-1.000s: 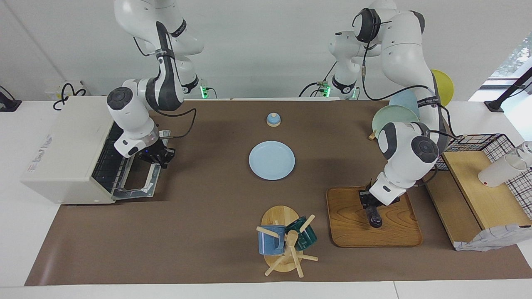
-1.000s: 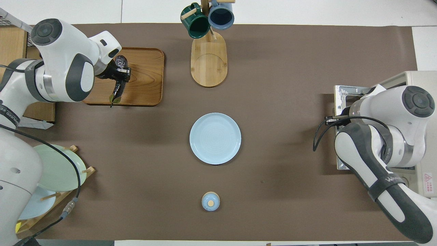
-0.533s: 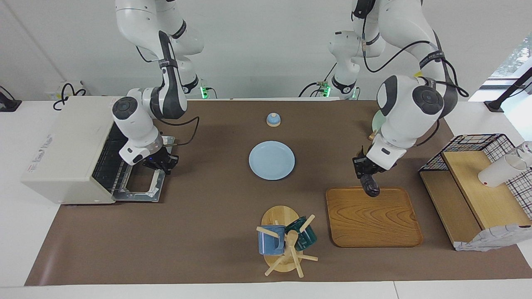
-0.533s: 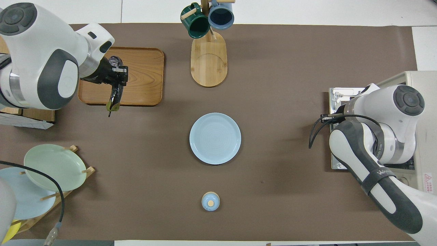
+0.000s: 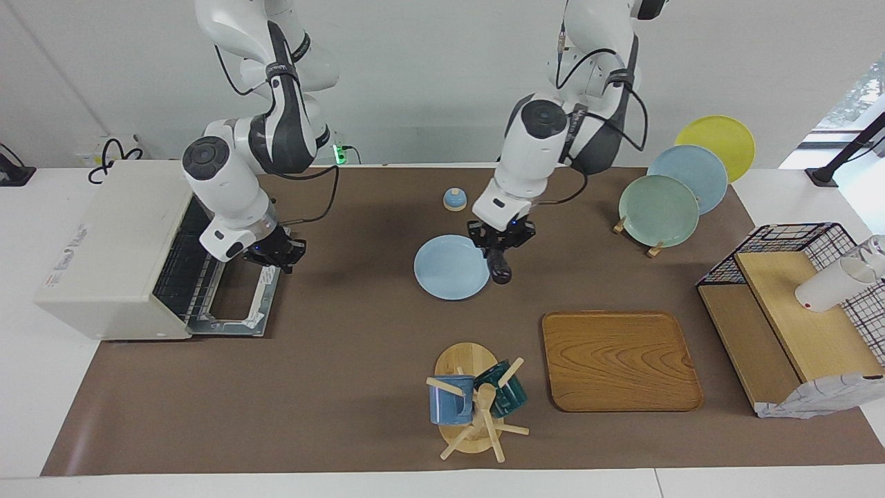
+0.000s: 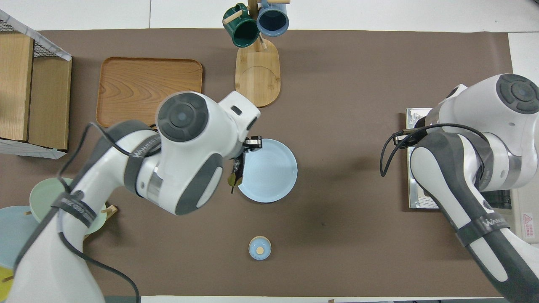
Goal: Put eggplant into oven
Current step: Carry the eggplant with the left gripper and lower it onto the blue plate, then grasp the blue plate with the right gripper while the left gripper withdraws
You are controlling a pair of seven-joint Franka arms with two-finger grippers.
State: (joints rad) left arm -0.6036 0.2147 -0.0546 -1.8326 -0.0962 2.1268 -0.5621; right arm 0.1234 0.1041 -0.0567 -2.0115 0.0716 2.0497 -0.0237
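My left gripper (image 5: 500,241) is shut on the eggplant (image 5: 499,264), a dark purple-black piece that hangs tilted in the air over the edge of the light blue plate (image 5: 446,270). In the overhead view the eggplant (image 6: 238,165) shows beside that plate (image 6: 269,172) with its green stem cap pointing toward the robots. The off-white oven (image 5: 110,235) stands at the right arm's end of the table. Its door (image 5: 235,308) lies open and flat, and the wire rack shows inside. My right gripper (image 5: 275,253) hovers over the open door's handle end; the right arm hides it in the overhead view.
A wooden tray (image 5: 619,360) lies bare toward the left arm's end. A mug tree (image 5: 477,401) holds a blue and a green mug. A small blue knob-topped lid (image 5: 454,199) sits near the robots. A plate rack (image 5: 681,187) and a black wire basket shelf (image 5: 795,238) stand at the left arm's end.
My left gripper lifted the eggplant off the wooden tray and carried it toward the oven's end, to over the blue plate's edge. My right gripper rose a little from the oven door.
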